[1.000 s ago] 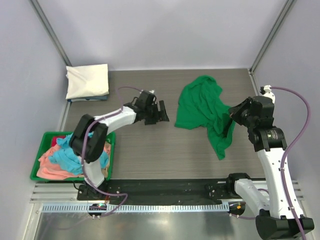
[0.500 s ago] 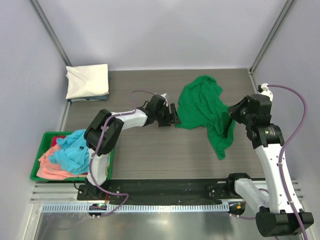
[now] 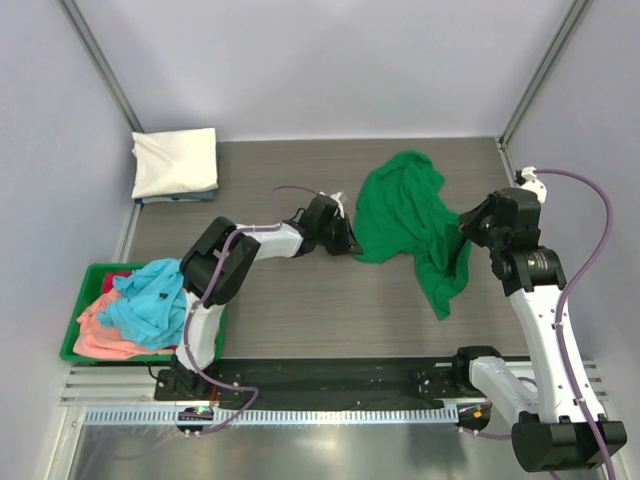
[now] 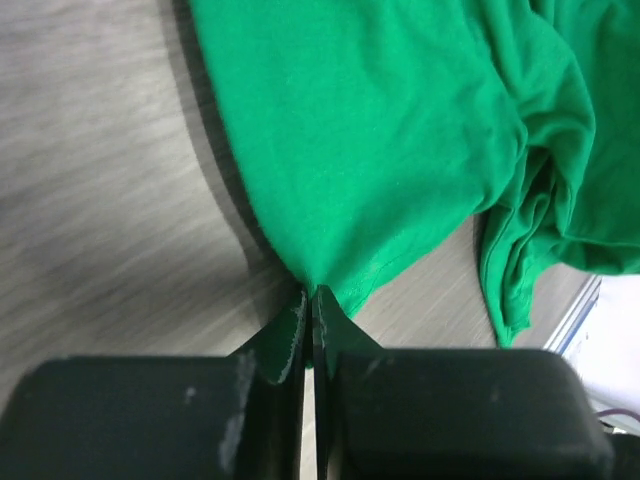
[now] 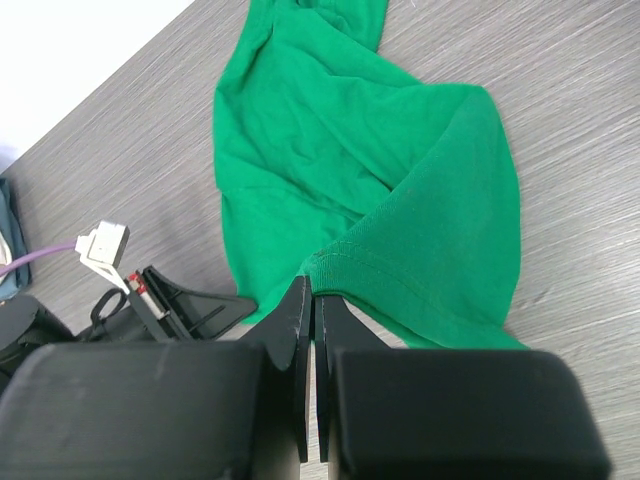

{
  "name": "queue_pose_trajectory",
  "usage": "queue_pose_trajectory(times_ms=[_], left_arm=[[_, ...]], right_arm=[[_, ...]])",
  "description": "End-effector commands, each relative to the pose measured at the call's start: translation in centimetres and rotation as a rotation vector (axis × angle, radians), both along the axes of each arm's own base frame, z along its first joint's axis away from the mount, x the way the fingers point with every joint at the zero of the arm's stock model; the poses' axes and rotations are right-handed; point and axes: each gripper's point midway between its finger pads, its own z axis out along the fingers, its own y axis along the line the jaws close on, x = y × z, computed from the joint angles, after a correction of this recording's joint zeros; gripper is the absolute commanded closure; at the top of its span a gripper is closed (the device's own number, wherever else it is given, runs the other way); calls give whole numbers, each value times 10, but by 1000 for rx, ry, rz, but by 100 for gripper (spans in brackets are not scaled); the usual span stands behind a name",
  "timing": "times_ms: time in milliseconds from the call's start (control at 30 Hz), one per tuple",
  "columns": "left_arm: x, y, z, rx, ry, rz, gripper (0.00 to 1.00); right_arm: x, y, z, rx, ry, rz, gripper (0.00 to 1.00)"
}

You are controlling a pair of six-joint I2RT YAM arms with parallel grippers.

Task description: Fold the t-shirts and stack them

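Two edges of the green t-shirt [image 3: 405, 215] are being gripped at once. The shirt is lying crumpled on the table [image 3: 300, 320] toward the far right corner, with a narrow tail trailing along the right side toward the near edge.

The left gripper [image 3: 351, 247] is being held low at the shirt's left edge. In the left wrist view its fingers [image 4: 285, 345] are being pressed together on a small peak of the hem, which is being drawn up off the wood. The right gripper [image 3: 464, 234] is being clamped on the shirt's right side, close to the right edge of the table. In the right wrist view a stitched hem is being pinched between its tips, and fabric is draping away from them.

A folded cream-white t-shirt [image 3: 176, 162] is resting at the far left corner on a darker blue layer, of which only a thin edge is showing. A green bin [image 3: 72, 347] is sitting on the table, near the near left corner. A light blue t-shirt [image 3: 150, 305], a salmon-pink one [image 3: 105, 338] and a strip of a red one [image 3: 116, 278] are being held in it in a heap.
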Motion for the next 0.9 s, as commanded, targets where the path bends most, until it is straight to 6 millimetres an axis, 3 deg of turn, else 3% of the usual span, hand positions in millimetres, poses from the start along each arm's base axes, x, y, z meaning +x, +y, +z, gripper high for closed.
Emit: queue_pose_trajectory(times_ms=[0,133,167,200,233,300,333,400,433,467,500,533,600,667,733,767,867], left_arm=[[5,-1,66,-67,-134,-7,100],[0,42,141,15,-242,88,100],[-8,57,151,58,-237,107,100],[-10,77,200,55,-344,154,100],[-15,88,220,66,-380,169,100],[-27,125,283,98,-488,249,100],[-38,144,294,162,-503,245,100],[-51,174,365,142,-624,319,100],[-57,186,381,155,-649,337,100],[-68,199,386,197,-648,333,100],[-79,213,426,152,-713,366,100],[-90,227,433,173,-715,381,100],[-112,248,476,113,-784,420,100],[-134,269,498,76,-819,449,100],[-156,286,524,7,-870,472,100],[-169,295,534,-33,-895,480,100],[-185,310,552,-82,-943,510,100]], right_arm=[[7,-3,21,-20,-77,-6,99],[1,2,51,-12,-157,26,99],[-2,2,67,-14,-198,32,99],[-7,1,79,-20,-228,31,99],[-12,0,87,-21,-245,25,99],[-23,-3,115,-27,-314,8,99],[-28,-3,121,-28,-323,9,99],[-42,-5,149,-28,-387,3,99],[-48,-4,154,-28,-392,4,99],[-58,-5,172,-27,-436,2,99],[-64,-6,180,-29,-456,-1,99],[-77,-7,189,-30,-487,-9,99],[-98,-12,212,-36,-553,-31,99],[-127,-19,234,-47,-621,-63,99],[-144,-22,242,-51,-641,-78,99],[-157,-26,252,-49,-679,-93,99],[-168,-28,261,-50,-709,-99,99]])
